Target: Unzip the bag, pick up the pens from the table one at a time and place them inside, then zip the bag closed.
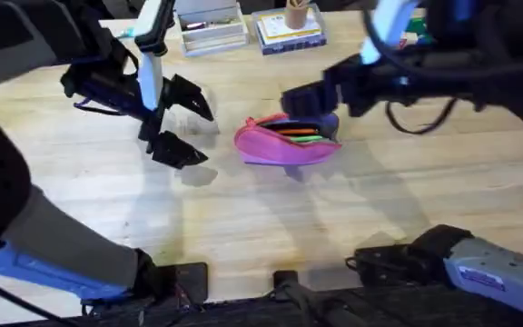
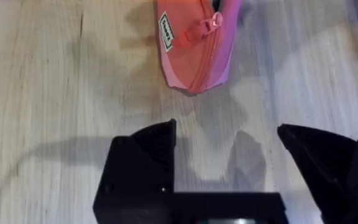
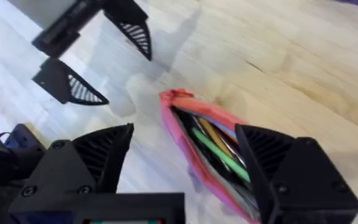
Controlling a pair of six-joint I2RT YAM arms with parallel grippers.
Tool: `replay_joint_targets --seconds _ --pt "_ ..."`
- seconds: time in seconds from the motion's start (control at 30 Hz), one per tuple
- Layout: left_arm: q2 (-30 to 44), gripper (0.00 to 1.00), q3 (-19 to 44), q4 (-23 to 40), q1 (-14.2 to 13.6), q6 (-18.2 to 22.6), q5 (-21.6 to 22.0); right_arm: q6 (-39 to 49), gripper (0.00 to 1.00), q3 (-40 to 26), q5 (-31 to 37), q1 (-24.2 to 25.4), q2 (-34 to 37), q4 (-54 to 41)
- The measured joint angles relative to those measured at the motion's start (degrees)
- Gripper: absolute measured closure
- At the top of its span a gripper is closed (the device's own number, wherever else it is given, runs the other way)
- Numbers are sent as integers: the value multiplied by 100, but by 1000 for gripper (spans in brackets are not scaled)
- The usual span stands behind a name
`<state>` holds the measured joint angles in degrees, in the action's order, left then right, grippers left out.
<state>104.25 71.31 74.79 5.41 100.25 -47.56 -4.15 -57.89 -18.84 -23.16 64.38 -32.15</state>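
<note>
The pink bag (image 1: 284, 143) lies in the middle of the table (image 1: 243, 218), its zipper undone and its mouth gaping. Inside lie pens (image 1: 298, 133), among them a green one (image 3: 221, 154) and an orange one. My left gripper (image 1: 185, 123) hovers open just left of the bag, nothing between its fingers. In the left wrist view the bag's end (image 2: 194, 46) with its zipper pull (image 2: 214, 20) lies ahead of the left gripper (image 2: 229, 146). My right gripper (image 1: 309, 100) hangs open over the bag's far side, and in its wrist view the right gripper (image 3: 185, 149) straddles the open mouth (image 3: 210, 149).
At the table's far edge stand a clear plastic box (image 1: 212, 27), a stack of books (image 1: 289, 29) and a cup (image 1: 298, 13). Bare wood stretches in front of the bag toward the arm bases.
</note>
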Motion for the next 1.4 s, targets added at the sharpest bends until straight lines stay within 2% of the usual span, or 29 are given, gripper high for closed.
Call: replay_joint_targets --seconds 0.2,0.33,0.67,0.97,1.4 --pt "254 7 0 -61 0 84 -87 -167 3 -531 249 -508 817 91" --pt "279 7 0 -196 0 106 -93 -190 4 -625 396 -687 1209 363" --pt "284 8 0 -300 0 136 -94 -416 3 -627 469 -749 1991 1220" --pt "284 8 0 -302 0 134 -93 -1743 4 -630 468 -796 2300 1091" --pt "281 8 0 -302 0 136 -93 -2165 4 -666 469 -1125 3088 1096"
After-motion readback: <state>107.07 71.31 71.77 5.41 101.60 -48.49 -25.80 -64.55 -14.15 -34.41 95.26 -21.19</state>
